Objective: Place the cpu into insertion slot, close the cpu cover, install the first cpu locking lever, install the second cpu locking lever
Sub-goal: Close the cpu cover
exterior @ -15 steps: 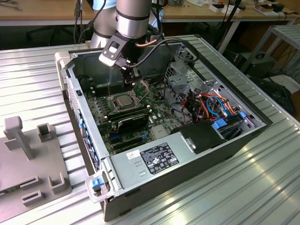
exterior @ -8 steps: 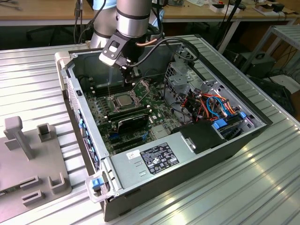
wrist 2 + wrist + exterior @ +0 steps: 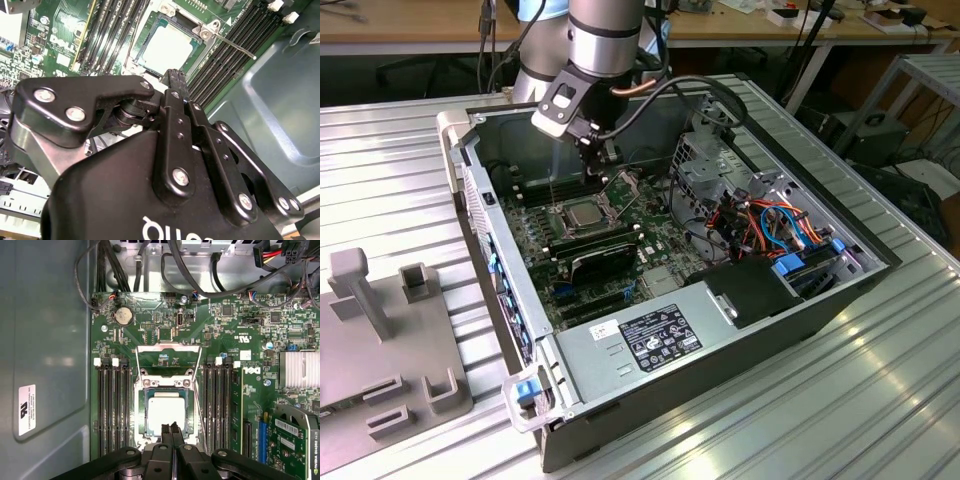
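I have the cpu (image 3: 167, 411) lying flat in the slot (image 3: 145, 415), silvery top up and square with the rim as far as I can judge. That step looks done to me. In the exterior view the cpu (image 3: 582, 213) sits on the board (image 3: 535, 245) inside the open case (image 3: 790, 310).

The cover (image 3: 170, 346) is not closed. It stands tilted up on its hinge at the far side of the slot, and I see the board through its window. In the exterior view the cover (image 3: 626, 188) leans away from the cpu.

One lever (image 3: 235, 46) sticks out free beside the slot, a thin rod not hooked down. In the first wrist view this lever (image 3: 199, 412) runs along one side of the slot. I cannot pick out the other lever with any certainty, and nothing looks latched.

The gripper (image 3: 172, 429) hangs above the near edge of the cpu with its fingers (image 3: 167, 432) pressed together and nothing between them. From the second wrist view the gripper (image 3: 175, 79) is close over the slot rim; I cannot tell whether it touches.

By my reckoning one step of four is finished, and the cover and both levers are left.
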Robot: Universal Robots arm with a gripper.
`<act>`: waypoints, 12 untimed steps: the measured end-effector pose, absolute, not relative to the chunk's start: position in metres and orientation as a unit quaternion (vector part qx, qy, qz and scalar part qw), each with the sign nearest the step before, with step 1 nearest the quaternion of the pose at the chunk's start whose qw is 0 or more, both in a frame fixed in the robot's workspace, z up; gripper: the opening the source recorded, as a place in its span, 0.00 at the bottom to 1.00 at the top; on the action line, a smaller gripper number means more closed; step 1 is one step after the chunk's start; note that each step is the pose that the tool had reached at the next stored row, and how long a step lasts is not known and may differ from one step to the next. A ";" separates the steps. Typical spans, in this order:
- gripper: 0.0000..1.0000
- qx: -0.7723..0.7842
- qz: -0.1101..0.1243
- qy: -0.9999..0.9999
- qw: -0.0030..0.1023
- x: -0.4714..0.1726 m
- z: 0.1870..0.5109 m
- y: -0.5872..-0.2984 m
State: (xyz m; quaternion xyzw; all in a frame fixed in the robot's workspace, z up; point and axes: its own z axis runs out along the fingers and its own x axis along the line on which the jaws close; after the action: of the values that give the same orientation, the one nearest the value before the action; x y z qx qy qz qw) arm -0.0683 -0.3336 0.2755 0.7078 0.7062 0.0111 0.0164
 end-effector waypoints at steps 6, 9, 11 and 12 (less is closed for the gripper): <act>0.11 0.708 0.011 0.706 0.016 -0.068 0.279 -0.334; 0.11 0.708 0.011 0.706 0.016 -0.068 0.280 -0.334; 0.11 0.708 0.011 0.706 0.016 -0.068 0.281 -0.334; 0.11 0.708 0.011 0.706 0.016 -0.068 0.281 -0.334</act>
State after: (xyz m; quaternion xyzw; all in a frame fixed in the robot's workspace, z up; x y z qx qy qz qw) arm -0.0680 -0.3336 0.2810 0.7077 0.7062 0.0107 0.0161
